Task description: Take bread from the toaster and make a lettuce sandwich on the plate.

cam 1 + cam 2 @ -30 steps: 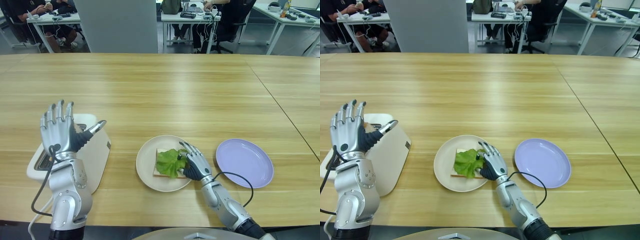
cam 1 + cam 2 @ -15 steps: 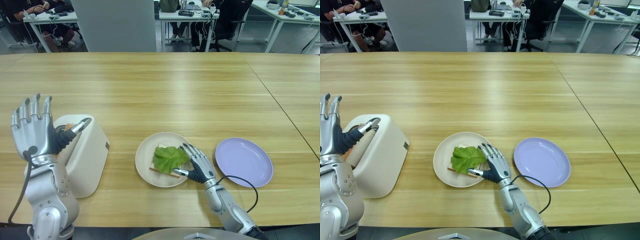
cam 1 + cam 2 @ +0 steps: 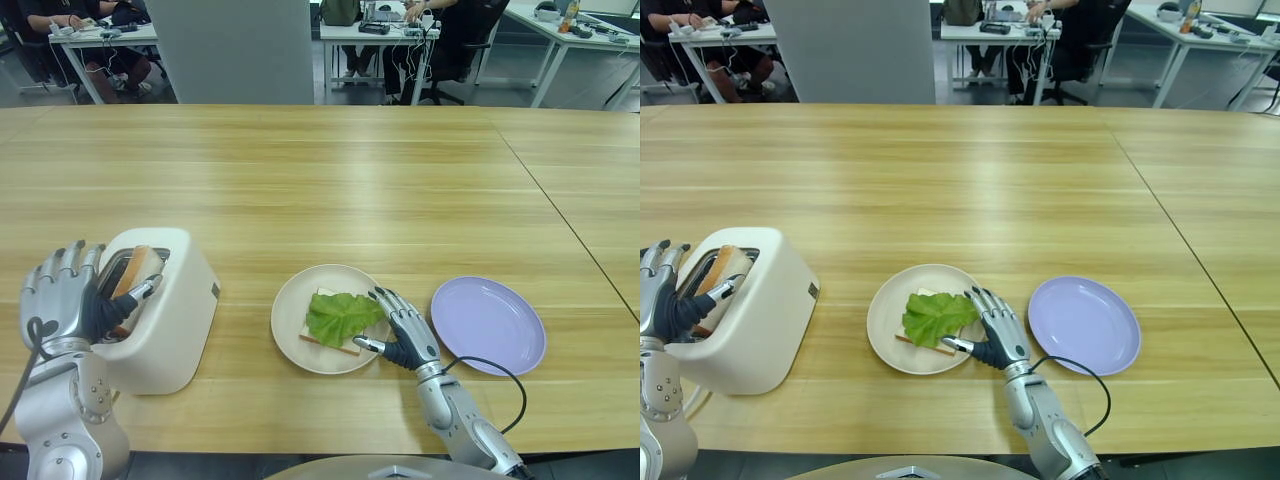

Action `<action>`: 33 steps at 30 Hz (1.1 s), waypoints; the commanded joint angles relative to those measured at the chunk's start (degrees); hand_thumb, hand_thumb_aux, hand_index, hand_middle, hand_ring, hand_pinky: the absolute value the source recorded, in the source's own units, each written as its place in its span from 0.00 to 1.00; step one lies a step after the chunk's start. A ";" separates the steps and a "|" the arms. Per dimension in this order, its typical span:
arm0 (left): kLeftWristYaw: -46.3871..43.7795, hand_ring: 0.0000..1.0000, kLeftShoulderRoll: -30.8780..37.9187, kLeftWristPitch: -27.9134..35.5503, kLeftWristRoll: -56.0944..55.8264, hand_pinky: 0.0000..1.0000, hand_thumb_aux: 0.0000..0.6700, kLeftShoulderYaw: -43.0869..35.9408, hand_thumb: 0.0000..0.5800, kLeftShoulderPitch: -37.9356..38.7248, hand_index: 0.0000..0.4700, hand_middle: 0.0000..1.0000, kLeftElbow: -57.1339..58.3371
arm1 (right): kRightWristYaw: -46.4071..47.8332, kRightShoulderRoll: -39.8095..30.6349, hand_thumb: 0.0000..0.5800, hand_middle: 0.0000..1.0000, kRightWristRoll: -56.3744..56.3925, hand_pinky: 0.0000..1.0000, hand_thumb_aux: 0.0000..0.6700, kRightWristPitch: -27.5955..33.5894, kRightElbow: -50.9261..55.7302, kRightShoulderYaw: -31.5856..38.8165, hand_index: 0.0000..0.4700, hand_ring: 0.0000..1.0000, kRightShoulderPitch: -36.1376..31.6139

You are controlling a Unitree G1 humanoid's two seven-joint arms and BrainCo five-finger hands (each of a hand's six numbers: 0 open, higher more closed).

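- One slice of bread already lies on the cream plate, just left of the right hand, with a lettuce leaf spread over it.
- By my reading that makes the bottom half of the sandwich done: base slice out of the toaster and lettuce laid on.
- The right hand is open and holds nothing. Its fingers are stretched flat toward the leaf, their tips at the far right rim of the plate.
- A second slice stands upright in the slot of the toaster, just right of the left hand and a little above its thumb.
- The left hand is open too, fingers uncurled and pointing up at the toaster's left side, the thumb reaching in toward the slot. It grips nothing yet.
- Left to do, as I judge it: grasp that second slice, lift it clear of the slot, carry it across the bench and set it on the lettuce.
- An empty purple plate sits just right of the right hand, and seems to play no part.
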 commanded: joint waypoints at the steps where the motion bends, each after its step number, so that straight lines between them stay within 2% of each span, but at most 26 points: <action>1: -1.31 0.00 0.07 -0.33 -1.70 0.00 1.00 0.28 1.00 -0.32 0.98 0.00 0.27 | 0.00 0.24 0.00 0.00 0.06 0.00 0.00 0.58 -1.03 -0.85 0.00 0.00 0.11; 9: -1.55 0.00 -0.25 -0.68 -2.87 0.00 1.00 -0.86 1.00 -0.88 0.98 0.00 1.41 | -0.52 0.64 0.00 0.00 0.01 0.00 0.00 0.77 -3.56 -1.98 0.00 0.00 0.48; 19: -1.96 0.05 -1.49 0.57 -5.51 0.05 1.00 -0.92 1.00 -1.93 0.98 0.05 1.97 | -1.46 0.76 0.00 0.00 -0.32 0.00 0.00 0.27 -4.09 -2.05 0.00 0.00 0.24; 24: 0.77 0.01 -1.58 0.82 -6.01 0.01 1.00 0.55 1.00 -4.31 0.98 0.01 1.36 | -1.83 0.91 0.00 0.00 -0.66 0.00 0.00 0.31 -3.53 -1.86 0.00 0.00 0.30; 28: 2.50 0.01 -1.05 0.69 -6.92 0.01 1.00 2.43 1.00 -6.55 0.98 0.01 -0.06 | -2.01 1.01 0.00 0.00 -0.54 0.00 0.00 0.24 -3.94 -2.05 0.00 0.00 0.42; 30: 2.93 0.04 -1.07 0.69 -7.34 0.04 1.00 2.89 1.00 -7.83 0.98 0.04 -0.84 | -2.04 1.11 0.00 0.00 -0.51 0.00 0.00 0.31 -3.86 -2.04 0.00 0.00 0.33; 31: 2.98 0.10 -1.37 0.88 -8.21 0.10 1.00 3.23 1.00 -8.71 0.98 0.10 -1.27 | -2.05 1.15 0.00 0.00 -0.50 0.00 0.00 0.34 -3.85 -2.05 0.00 0.00 0.31; 32: 3.20 0.28 -1.56 0.90 -8.80 0.28 1.00 3.46 1.00 -9.38 0.98 0.28 -1.36 | -2.11 1.21 0.00 0.00 -0.51 0.00 0.00 0.36 -3.71 -2.04 0.00 0.00 0.26; 33: 3.47 0.81 -1.69 0.80 -9.62 0.81 1.00 3.72 1.00 -10.10 0.98 0.81 -1.21 | -2.13 1.26 0.00 0.00 -0.51 0.00 0.00 0.36 -3.50 -2.02 0.00 0.00 0.15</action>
